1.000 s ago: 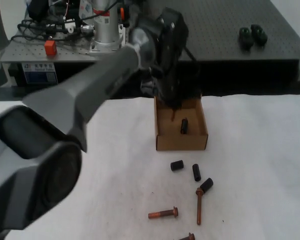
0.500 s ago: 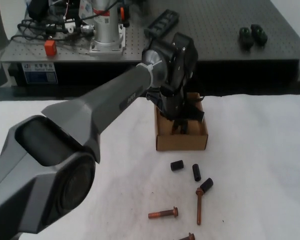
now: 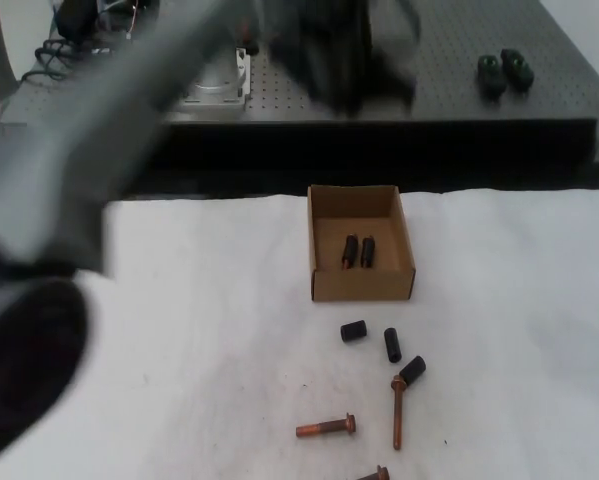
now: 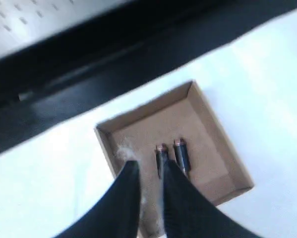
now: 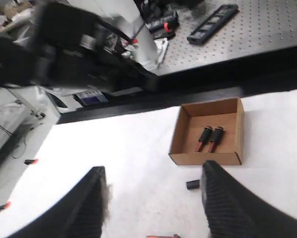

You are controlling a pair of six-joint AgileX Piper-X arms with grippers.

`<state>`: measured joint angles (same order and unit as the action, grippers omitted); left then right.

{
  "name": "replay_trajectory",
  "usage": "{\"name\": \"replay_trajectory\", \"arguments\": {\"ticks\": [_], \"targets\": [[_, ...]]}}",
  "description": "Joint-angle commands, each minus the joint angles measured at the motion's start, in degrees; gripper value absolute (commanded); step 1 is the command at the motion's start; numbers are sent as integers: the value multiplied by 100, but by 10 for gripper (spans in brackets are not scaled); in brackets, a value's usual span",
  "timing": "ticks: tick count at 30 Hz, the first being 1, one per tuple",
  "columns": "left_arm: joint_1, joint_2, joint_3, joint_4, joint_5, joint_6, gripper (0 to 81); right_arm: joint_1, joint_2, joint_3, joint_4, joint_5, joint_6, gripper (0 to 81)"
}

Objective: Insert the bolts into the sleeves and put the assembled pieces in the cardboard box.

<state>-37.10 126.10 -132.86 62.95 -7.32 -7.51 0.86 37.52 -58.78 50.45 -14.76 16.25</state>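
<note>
High view: I count two assembled pieces [image 3: 357, 251] in the cardboard box [image 3: 364, 283], three sleeves [image 3: 353, 330] and three bolts [image 3: 326, 428] lying loose, and my left gripper [image 4: 150, 166] is narrowly parted and empty.

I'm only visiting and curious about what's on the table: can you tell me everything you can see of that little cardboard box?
The cardboard box is a small, brown, open-topped tray of plain card with upright walls and no lid showing. It stands flat on the white cloth, close to the dark bench edge. Two assembled pieces, black with copper bolt ends, lie side by side on its floor. Loose sleeves lie in front of it, not touching it.
</note>
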Motion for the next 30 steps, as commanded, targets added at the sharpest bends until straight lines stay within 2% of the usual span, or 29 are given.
{"name": "replay_trajectory", "arguments": {"ticks": [1,5,9,14,19,24,30], "targets": [[41,-1348,204,138,-199,208,115,-4,362,-9,-2,302,-431,421],[65,-2534,850,186,-298,431,115,-4,988,77,-226,639,-737,421],[184,-4014,2160,-173,-301,427,115,87,1976,75,-64,625,-737,421],[288,-6041,4240,-739,-301,84,115,701,3216,75,107,744,-437,421],[288,-7859,5790,-627,-276,-300,115,1383,4055,75,35,1161,-342,421],[288,-9385,6299,-605,-286,-750,115,1645,4212,75,480,1157,-53,421],[288,-10501,6305,-607,-324,-725,115,1815,3490,75,581,1182,375,421]]}}
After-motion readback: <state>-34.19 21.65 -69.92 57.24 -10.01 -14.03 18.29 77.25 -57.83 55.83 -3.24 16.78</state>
